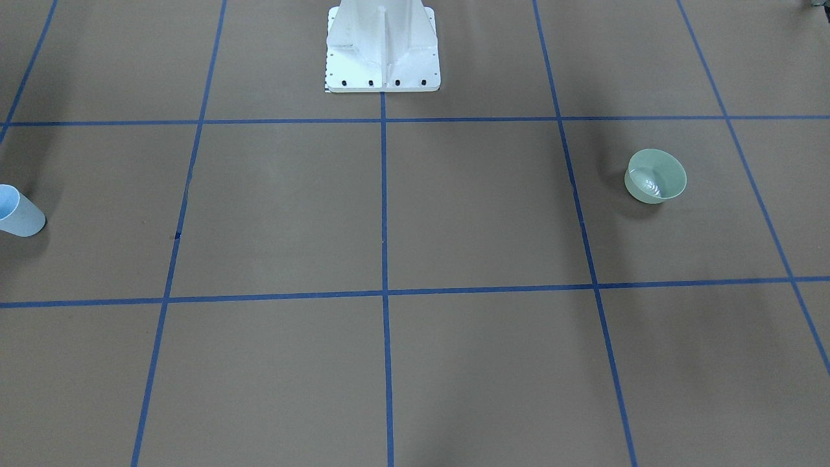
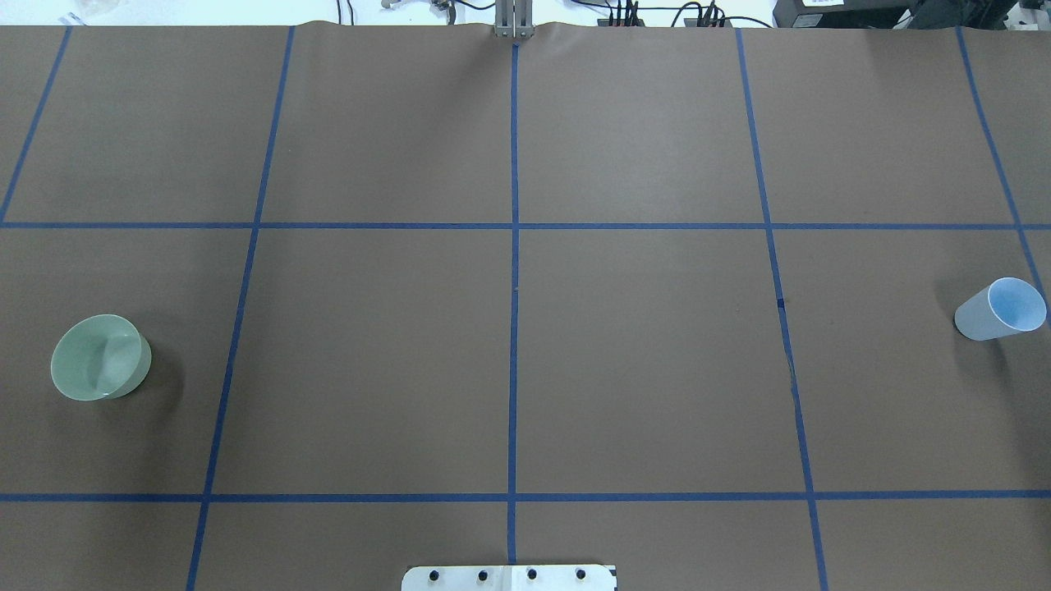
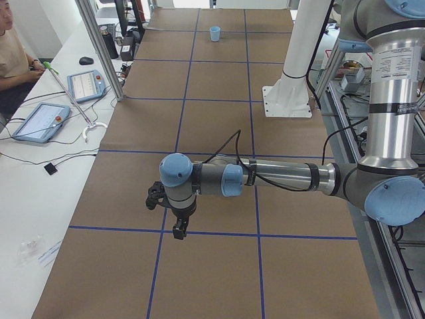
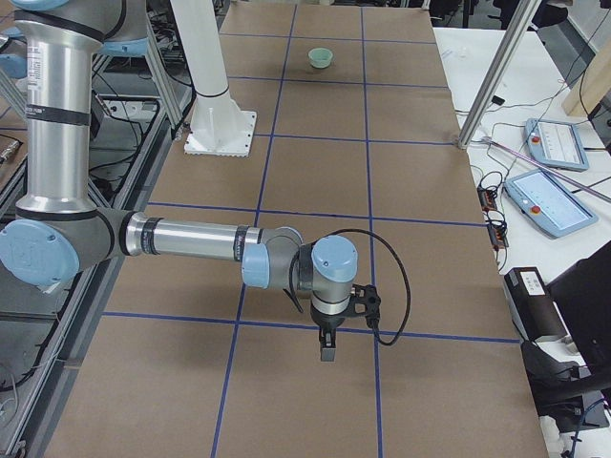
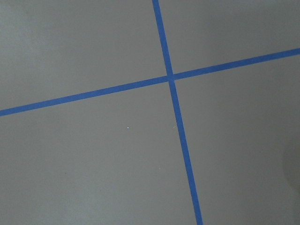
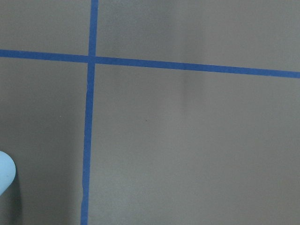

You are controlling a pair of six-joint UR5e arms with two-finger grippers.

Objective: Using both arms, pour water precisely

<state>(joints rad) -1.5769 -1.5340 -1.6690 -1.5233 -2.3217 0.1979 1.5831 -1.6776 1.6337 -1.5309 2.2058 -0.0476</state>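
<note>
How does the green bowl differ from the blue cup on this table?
Colour: the bowl is pale green, the cup pale blue. Shape: the bowl is low, wide and round-walled; the cup is taller, narrower and tapers toward its base. Place: the bowl sits on the robot's left side of the table, the cup near its right edge. Both stand upright with open mouths.
</note>
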